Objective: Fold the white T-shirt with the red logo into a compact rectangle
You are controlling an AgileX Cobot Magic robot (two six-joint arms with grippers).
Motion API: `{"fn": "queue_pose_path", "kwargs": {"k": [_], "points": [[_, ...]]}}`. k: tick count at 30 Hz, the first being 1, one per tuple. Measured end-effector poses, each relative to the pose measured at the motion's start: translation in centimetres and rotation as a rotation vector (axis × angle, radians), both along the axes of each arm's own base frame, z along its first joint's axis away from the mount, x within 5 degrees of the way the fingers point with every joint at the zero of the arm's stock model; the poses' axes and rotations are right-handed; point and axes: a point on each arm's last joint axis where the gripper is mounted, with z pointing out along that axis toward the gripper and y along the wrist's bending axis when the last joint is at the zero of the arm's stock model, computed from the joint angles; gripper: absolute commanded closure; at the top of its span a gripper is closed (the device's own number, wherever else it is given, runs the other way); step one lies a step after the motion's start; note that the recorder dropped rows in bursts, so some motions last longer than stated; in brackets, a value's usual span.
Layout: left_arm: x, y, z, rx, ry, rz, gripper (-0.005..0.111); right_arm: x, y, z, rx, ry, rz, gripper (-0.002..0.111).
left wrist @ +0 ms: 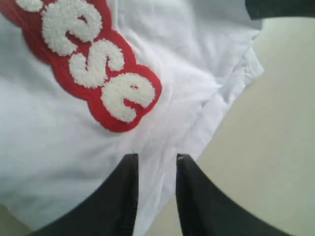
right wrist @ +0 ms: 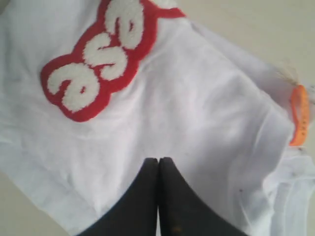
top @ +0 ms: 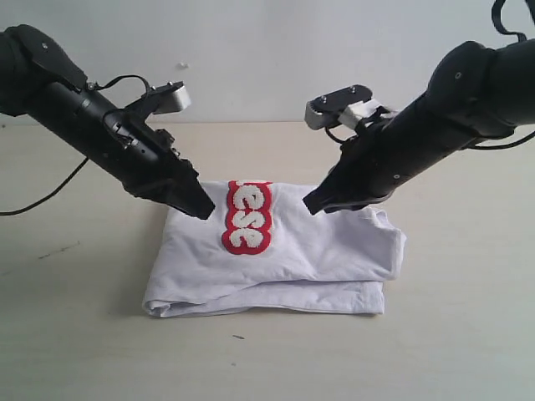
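Lying near the middle of the pale bench [top: 75, 334], the white T-shirt [top: 318, 251] is folded into a thick, roughly rectangular bundle, with layered edges showing along its near side. On the left, a black arm slopes down from the upper left corner of the exterior view. The left gripper [top: 205, 209] hangs at the shirt's far left corner, its two fingers a little apart with only white cloth visible in the gap. Just to its right, the red logo [top: 248, 217] runs from the shirt's far edge toward the near one, showing the fuzzy white letters "ese". Farther right, the right gripper [top: 311, 205] comes down from the upper right, fingers pressed together and holding nothing, over the shirt's far right part. Neither tip touches the cloth. An orange neck tag [right wrist: 299, 115] lies at the shirt's edge. A plain white wall [top: 251, 50] stands behind the bench.
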Motion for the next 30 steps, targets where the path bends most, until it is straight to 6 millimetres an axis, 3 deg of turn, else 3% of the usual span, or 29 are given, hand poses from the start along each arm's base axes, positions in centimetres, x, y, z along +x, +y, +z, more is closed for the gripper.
{"fn": "queue_pose_path", "kwargs": {"k": [5,9,15,21,30], "points": [[-2.0,1.1,-1.0,0.041,-0.009,0.073,0.079,0.1,-1.1,0.3,-0.064,0.007,-0.135,0.108],[-3.7,2.6,-1.9,0.069,-0.141,0.207,0.079,0.4,-1.8,0.4,-0.116,-0.018,-0.220,0.108],[-6.2,4.9,-0.3,0.072,-0.373,0.381,0.079,0.6,-2.4,0.6,-0.146,-0.058,-0.276,0.108],[-8.9,6.5,2.1,0.062,-0.483,0.473,0.079,-2.2,-3.3,2.7,-0.101,-0.192,-0.317,0.108],[-12.7,6.4,3.3,0.063,-0.602,0.490,0.079,-6.6,-4.1,3.5,-0.027,-0.311,-0.324,0.108]]}}
